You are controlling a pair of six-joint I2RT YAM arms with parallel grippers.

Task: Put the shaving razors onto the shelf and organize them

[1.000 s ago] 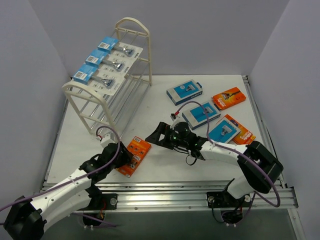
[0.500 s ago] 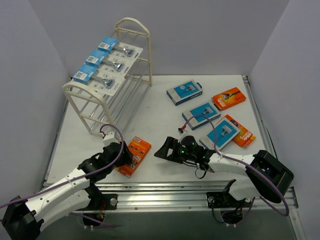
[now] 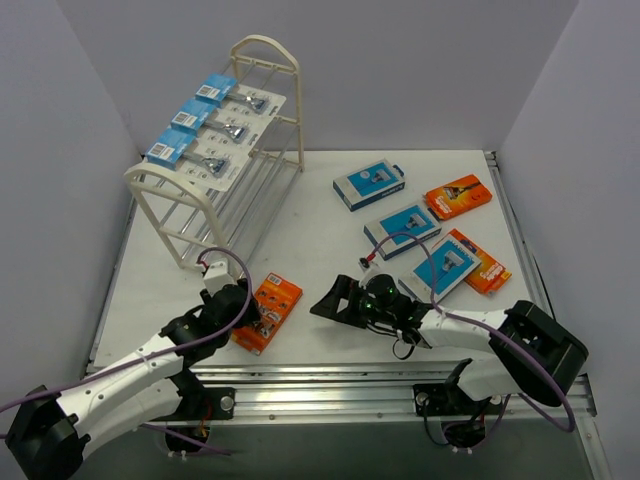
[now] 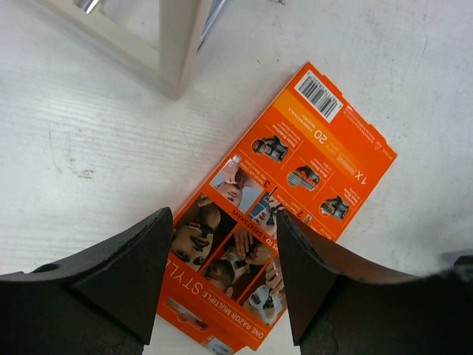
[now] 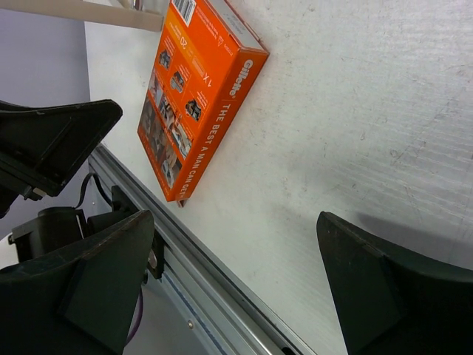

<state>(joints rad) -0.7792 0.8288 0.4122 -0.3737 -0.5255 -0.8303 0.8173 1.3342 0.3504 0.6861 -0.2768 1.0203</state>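
As seen from above, a white table (image 3: pixel 300 220) with a cream shelf (image 3: pixel 163 218) at its far left corner, arched ends and tiers of thin rods, set at a slant to the table's edges. On the top tier, three white razor cards (image 3: pixel 215 125) with blue headers, lying side by side in a row, headers toward the left edge of the table. Close to the near edge, left of centre and not far from the shelf's near foot, an orange razor box (image 4: pixel 295 185) lying flat, side with small photos and a barcode facing up, barcode at the far end. Right over the near end of that box, the left gripper (image 4: pixel 222 222), black fingers (image 4: pixel 111 281) parted to either side, released and clasping nothing; whether touching the box, not possible to tell. Just right of the box, the right gripper (image 5: pixel 235 218), low over bare table, spread wide and empty, pointing toward the box's long side. Across the right half of the table, five more packs lying flat: three blue-and-white boxes (image 3: pixel 402 229) in a slanted line from the middle toward the right edge, a far orange box (image 3: pixel 458 196) toward the far right corner, and a near orange box (image 3: pixel 485 268) by the right edge, tight against or partly under the nearest blue-and-white box; not clear which.
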